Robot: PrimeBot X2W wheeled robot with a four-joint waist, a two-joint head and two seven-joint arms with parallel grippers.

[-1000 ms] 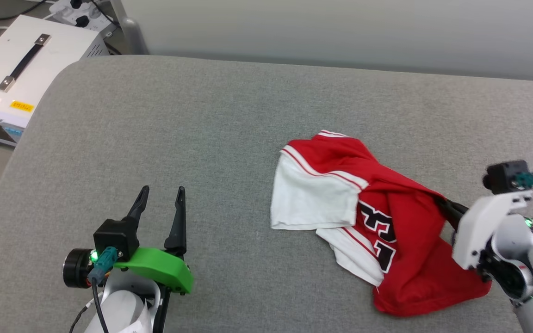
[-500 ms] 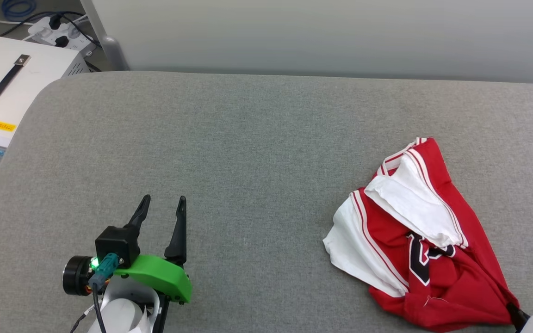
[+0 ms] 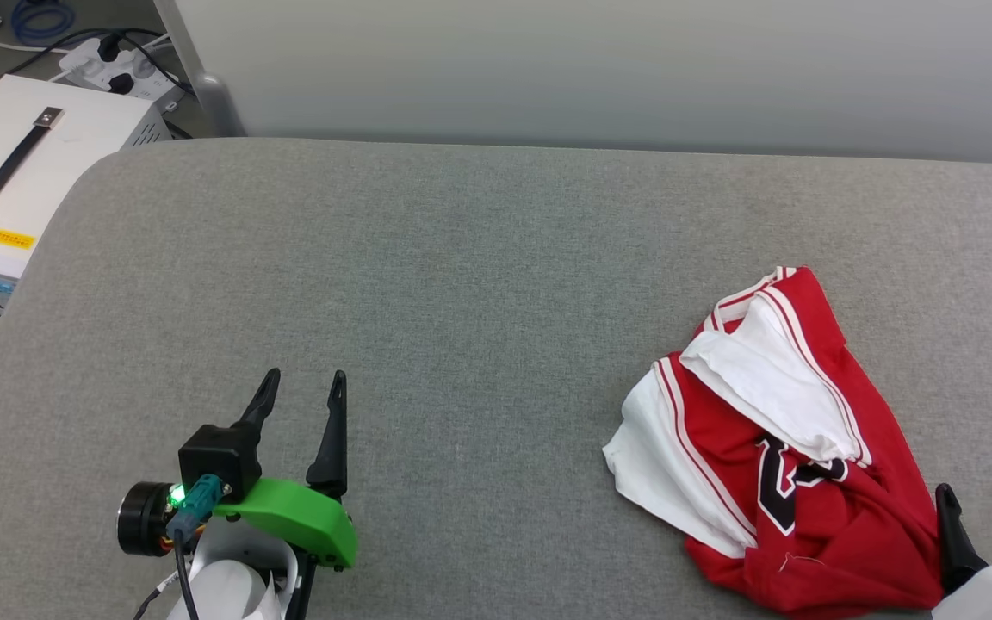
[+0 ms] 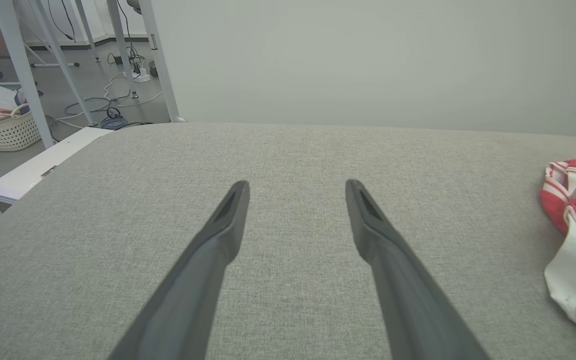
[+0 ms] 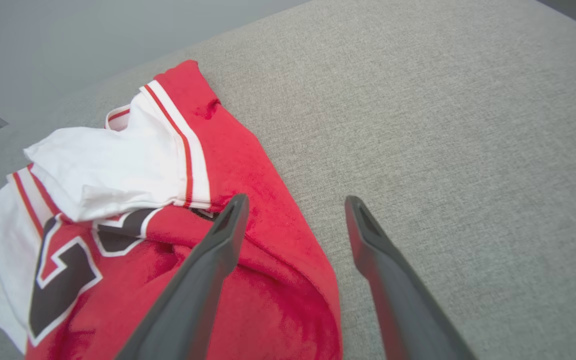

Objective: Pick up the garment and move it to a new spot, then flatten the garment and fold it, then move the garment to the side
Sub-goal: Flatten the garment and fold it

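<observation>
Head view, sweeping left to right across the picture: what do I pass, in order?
white box with a black handle → left gripper, open over the bare grey pad → garment, crumpled → right gripper, open at the garment's right edge.

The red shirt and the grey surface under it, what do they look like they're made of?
Shirt: soft knit cloth with a matte finish, probably cotton or a polyester blend. It slumps in loose folds and shows no shine. The black number looks printed or sewn on; which one is unclear. Grey surface: woven upholstery-type fabric, matte, with a fine speckled weave. Its rounded corner suggests padding underneath.
</observation>
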